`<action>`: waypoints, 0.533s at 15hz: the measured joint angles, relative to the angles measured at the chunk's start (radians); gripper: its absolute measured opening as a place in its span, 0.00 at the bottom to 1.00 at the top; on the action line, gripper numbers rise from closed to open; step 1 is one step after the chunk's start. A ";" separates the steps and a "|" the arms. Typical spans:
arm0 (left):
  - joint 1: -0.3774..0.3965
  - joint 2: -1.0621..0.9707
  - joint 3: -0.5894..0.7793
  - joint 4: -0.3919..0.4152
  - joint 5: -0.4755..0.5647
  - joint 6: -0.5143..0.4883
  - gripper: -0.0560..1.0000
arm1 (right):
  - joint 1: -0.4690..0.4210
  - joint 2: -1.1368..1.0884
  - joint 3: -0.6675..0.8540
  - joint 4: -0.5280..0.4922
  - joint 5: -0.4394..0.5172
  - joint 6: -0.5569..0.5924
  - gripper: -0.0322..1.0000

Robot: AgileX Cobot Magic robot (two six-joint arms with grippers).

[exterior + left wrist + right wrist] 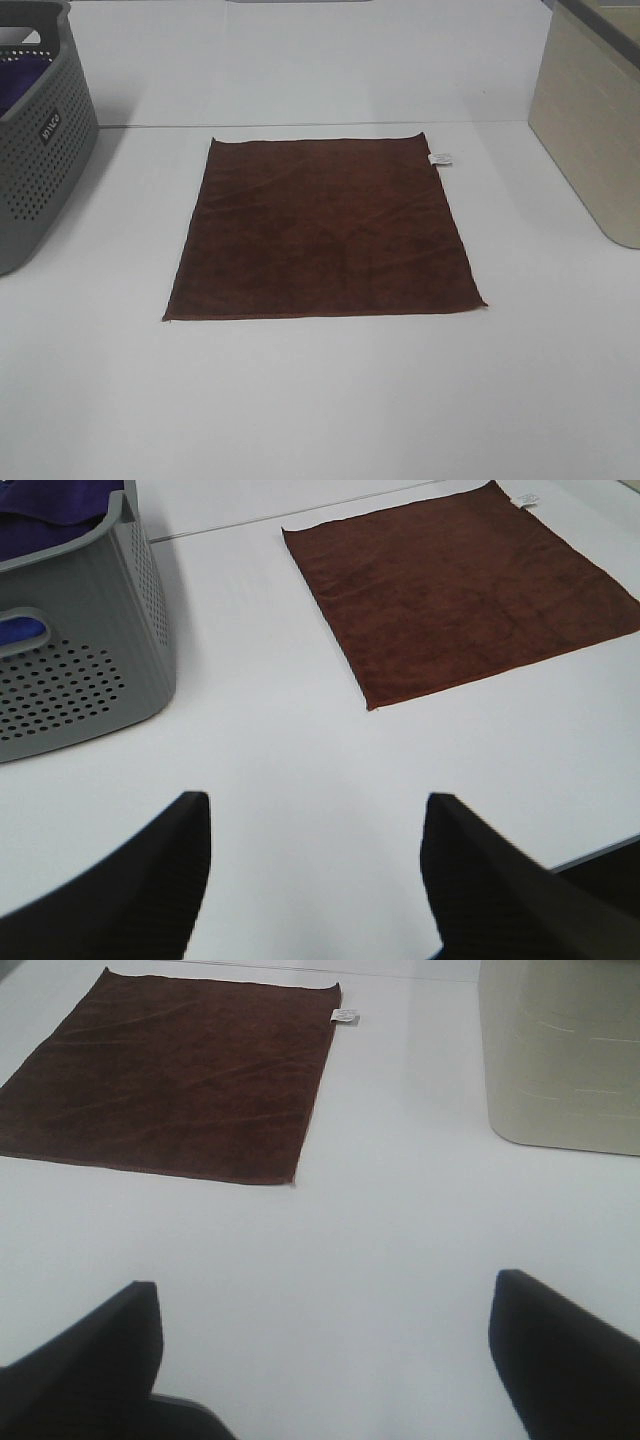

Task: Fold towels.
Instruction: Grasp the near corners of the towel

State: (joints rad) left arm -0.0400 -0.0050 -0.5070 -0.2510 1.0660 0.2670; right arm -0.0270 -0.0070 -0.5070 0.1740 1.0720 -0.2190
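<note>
A dark brown towel [325, 228] lies flat and unfolded in the middle of the white table, with a small white tag [441, 158] at its far right corner. It also shows in the left wrist view [465, 590] and in the right wrist view [170, 1075]. Neither arm shows in the exterior high view. My left gripper [315, 880] is open and empty above bare table, short of the towel's near left corner. My right gripper [325, 1360] is open and empty above bare table, short of the towel's near right corner.
A grey perforated basket [40, 140] holding purple cloth [55, 500] stands at the left edge of the table. A beige bin [590, 120] stands at the right edge. The table's near edge shows in the left wrist view [600, 850].
</note>
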 joint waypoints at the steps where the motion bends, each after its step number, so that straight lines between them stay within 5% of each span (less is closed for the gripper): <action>1: 0.000 0.000 0.000 0.000 0.000 0.000 0.62 | 0.000 0.000 0.000 0.000 0.000 0.000 0.84; 8: 0.000 0.000 0.000 0.000 0.000 0.000 0.62 | 0.000 0.000 0.000 0.000 0.000 0.000 0.84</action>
State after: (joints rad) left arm -0.0400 -0.0050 -0.5070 -0.2510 1.0660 0.2670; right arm -0.0270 -0.0070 -0.5070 0.1740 1.0720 -0.2190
